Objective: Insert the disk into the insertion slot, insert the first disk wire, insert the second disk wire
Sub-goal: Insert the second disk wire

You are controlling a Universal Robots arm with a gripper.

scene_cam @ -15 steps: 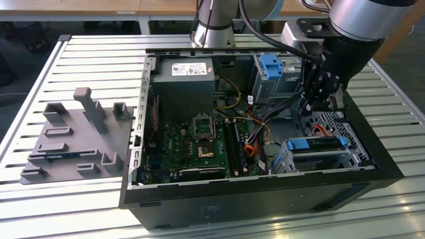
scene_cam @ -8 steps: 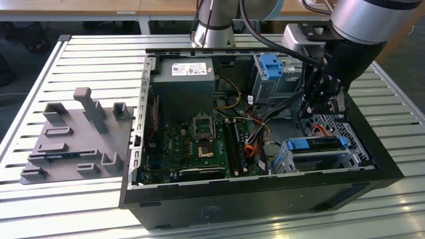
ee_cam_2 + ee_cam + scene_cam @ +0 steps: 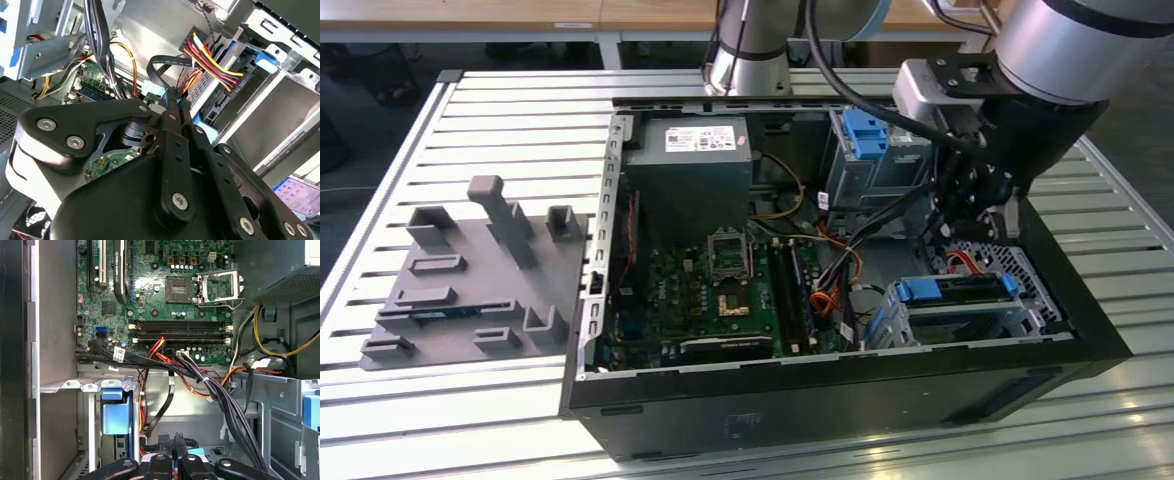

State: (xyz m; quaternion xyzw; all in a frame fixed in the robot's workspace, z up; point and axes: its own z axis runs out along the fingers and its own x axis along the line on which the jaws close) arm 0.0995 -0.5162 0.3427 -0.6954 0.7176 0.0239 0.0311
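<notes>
on the exterior view's left, a grey fixture plate [image 3: 467, 290] with upright blocks lies on the slatted desk [image 3: 494, 110], just beside the open black case [image 3: 854, 400]. inside the case, the green board [image 3: 720, 290] lies flat, with the grey power supply [image 3: 687, 165] behind it. further right stands a taller grey bay [image 3: 867, 165] with a blue bracket [image 3: 865, 128] on top.

at the case's near right corner sits the slot [image 3: 961, 320], a perforated silver cage. the disk [image 3: 958, 290], in its blue carrier, rests inside it, seated level with the cage walls. the arm [image 3: 1081, 50] comes down from the exterior view's upper right, and its hand [image 3: 983, 205] hangs inside the case just behind the slot, near the disk's rear edge.

in the second wrist view, the hand [image 3: 172, 97] has its two black fingers [image 3: 170, 115] drawn narrow, tips close together around a small flat connector on a black ribbon wire [image 3: 162, 62]; whether they truly pinch it, i cannot tell. just past the tips, a bundle of red, yellow and black wires [image 3: 212, 60] ends in a black plug [image 3: 232, 82] that sits at the disk's [image 3: 220, 100] back edge. the slot's [image 3: 295, 75] metal frame runs around it.

in the first wrist view, the fingers [image 3: 165, 460] point toward the board [image 3: 165, 285], with black cables [image 3: 220, 395] crossing between and a blue carrier [image 3: 115, 412] to one side.
</notes>
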